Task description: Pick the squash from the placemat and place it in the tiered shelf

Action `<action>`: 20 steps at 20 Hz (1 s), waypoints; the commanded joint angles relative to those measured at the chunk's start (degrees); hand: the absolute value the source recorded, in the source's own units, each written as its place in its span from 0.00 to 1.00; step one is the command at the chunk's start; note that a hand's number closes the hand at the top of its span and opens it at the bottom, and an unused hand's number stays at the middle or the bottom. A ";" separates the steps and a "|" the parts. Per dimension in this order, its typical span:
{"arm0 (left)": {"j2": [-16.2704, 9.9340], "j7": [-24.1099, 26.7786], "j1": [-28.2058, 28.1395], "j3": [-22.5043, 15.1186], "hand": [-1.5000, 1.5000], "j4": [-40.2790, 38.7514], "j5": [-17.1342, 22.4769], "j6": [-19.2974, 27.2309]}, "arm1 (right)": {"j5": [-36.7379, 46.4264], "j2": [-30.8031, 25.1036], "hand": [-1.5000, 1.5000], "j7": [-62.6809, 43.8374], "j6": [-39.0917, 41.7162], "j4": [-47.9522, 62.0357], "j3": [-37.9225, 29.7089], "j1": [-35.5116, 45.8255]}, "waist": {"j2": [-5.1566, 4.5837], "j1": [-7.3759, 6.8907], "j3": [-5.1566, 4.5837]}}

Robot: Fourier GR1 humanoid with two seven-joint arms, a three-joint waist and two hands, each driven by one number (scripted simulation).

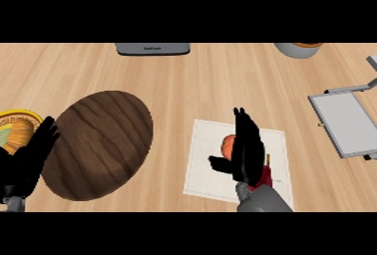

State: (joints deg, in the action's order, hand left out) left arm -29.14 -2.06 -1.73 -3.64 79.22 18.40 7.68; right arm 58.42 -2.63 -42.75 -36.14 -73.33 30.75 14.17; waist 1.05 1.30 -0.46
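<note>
We see a grey appliance (152,49) at the counter's far edge carrying a small dark mark of lettering, too small for us to read. Our right hand (245,149) hangs over the white placemat (210,164), fingers straight and held together pointing away from us, thumb stuck out to the left; it grips nothing. The orange squash (229,146) lies on the placemat just left of that hand, partly hidden behind the palm, and we cannot tell whether they touch. Our left hand (29,159) rests at the view's left edge, fingers relaxed and upright, holding nothing, beside a yellow plate (16,117). A dark oval wooden board (99,144) lies between the hands. The grey tiered shelf (346,122) stands at right, well apart from the squash.
</note>
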 commanded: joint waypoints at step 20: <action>1.17 1.18 1.59 2.36 0.50 -2.78 -1.31 -3.37 | 2.97 2.56 0.00 -26.11 56.53 -7.93 -0.65 9.05 | -1.05 -1.30 0.42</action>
State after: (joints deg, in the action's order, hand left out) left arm -27.80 -1.35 -1.47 -2.53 78.93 17.27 5.66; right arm 61.03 -1.13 -62.05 14.13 -82.38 31.43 21.57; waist 0.15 0.06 -0.06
